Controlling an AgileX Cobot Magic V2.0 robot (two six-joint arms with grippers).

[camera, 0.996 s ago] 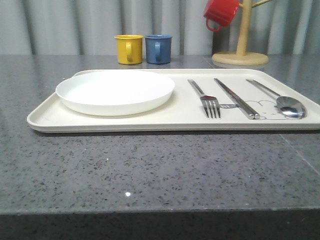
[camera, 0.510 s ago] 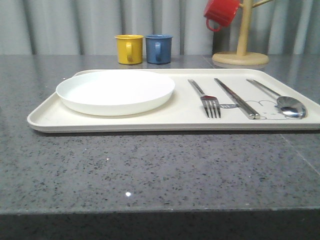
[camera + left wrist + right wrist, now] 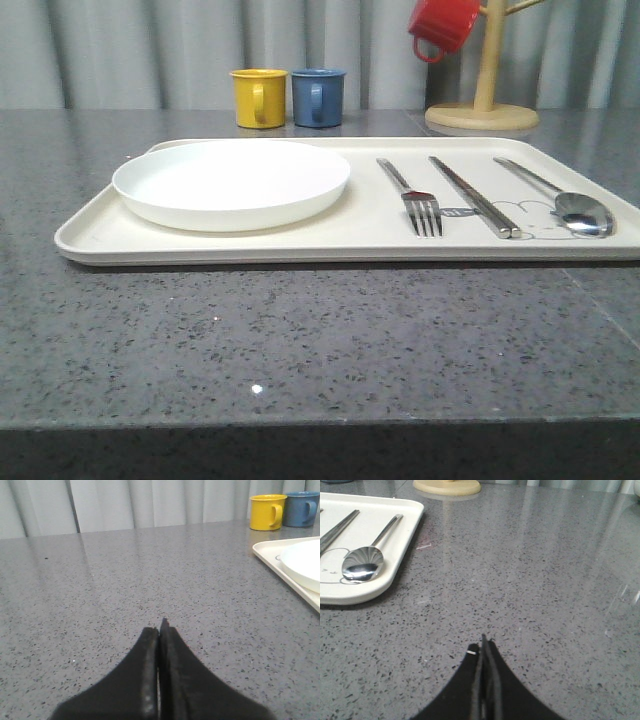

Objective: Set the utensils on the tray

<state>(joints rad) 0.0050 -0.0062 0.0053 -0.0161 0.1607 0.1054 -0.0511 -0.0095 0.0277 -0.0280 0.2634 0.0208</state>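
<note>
L tool [image 3: 159, 630] clenched, fingers pressed together, nothing between them, low over bare speckled grey surface [image 3: 125, 580], tray's left edge off to one side. R tool [image 3: 484, 647] likewise clenched and empty, over the surface w/ the tray corner and spoon bowl nearby.

Tray [image 3: 250, 245] sits mid-surface in front view. On it, left to right: white plate [image 3: 231, 182] on the left half, then fork [image 3: 412, 196], chopsticks [image 3: 474, 195], spoon [image 3: 560, 197], all lying roughly parallel, handles pointing away, apart from each other. Spoon bowl lies by the line drawing near the tray's right end.

Behind tray: yellow mug [image 3: 258, 97] just beside blue mug [image 3: 318, 96]; wooden mug stand [image 3: 482, 105] at right rear w/ red mug [image 3: 441, 27] hanging on it.
</note>
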